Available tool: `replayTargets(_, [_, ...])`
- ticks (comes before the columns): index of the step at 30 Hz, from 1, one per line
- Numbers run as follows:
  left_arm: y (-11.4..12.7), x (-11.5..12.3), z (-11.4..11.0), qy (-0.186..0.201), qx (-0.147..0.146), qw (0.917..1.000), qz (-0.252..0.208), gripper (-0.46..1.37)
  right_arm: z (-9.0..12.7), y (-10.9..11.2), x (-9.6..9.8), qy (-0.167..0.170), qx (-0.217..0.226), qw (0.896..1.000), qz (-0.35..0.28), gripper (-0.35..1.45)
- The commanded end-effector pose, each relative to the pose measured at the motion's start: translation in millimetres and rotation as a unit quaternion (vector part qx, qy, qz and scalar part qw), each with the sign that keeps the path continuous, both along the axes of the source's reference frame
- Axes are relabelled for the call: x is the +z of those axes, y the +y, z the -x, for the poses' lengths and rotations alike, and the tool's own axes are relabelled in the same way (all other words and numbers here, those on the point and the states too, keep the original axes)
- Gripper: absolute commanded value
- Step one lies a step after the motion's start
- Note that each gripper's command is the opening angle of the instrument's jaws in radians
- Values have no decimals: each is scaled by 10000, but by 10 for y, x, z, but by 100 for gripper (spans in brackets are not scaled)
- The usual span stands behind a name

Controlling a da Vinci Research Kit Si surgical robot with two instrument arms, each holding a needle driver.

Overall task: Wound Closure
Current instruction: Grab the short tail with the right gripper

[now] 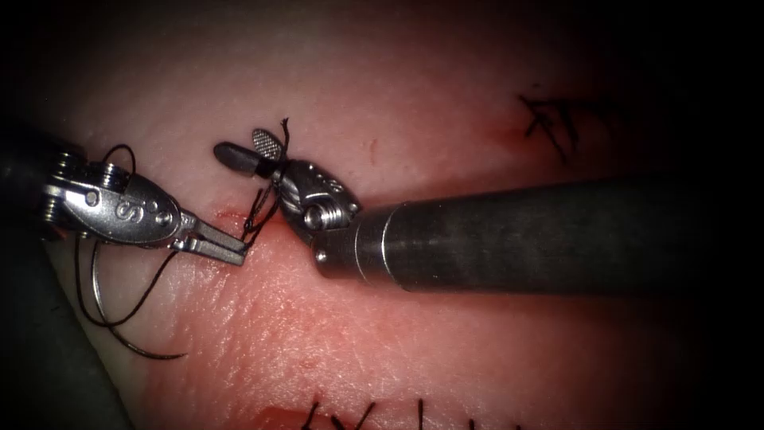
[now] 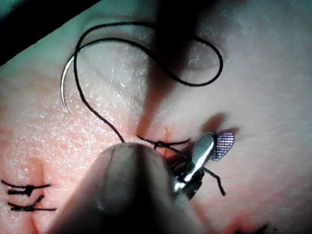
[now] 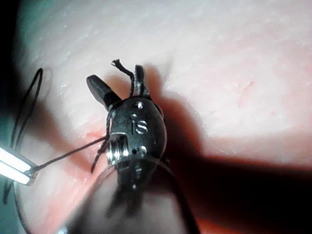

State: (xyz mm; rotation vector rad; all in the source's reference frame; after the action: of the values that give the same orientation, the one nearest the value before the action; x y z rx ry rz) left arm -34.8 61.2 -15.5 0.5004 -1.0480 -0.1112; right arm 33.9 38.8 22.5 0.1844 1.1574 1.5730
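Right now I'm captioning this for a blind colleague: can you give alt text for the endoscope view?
The left tool grips the thread at a stitch in the tissue. The right tool, jaws open, has thread wrapped around it. The needle lies free on the tissue at the left.

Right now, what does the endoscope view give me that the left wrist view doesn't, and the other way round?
Endoscope view: the left tool, jaws shut on the thread beside the cut. Left wrist view: a knot sitting on the cut. Both: the needle lying free on the tissue, left of the cut, held by neither tool, and the right tool, jaws open around the thread's short end.
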Motion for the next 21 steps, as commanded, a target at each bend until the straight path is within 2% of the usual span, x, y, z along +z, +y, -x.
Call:
replayTargets(1, [1, 0, 0, 3, -3, 10000, 0, -35, 0, 0, 0, 4, -2, 10000, 0, 98])
replayTargets(21, [2, -4, 3, 26, -23, 10000, -9, -35, 12, -4, -7, -5, -83, 10000, 54, 99])
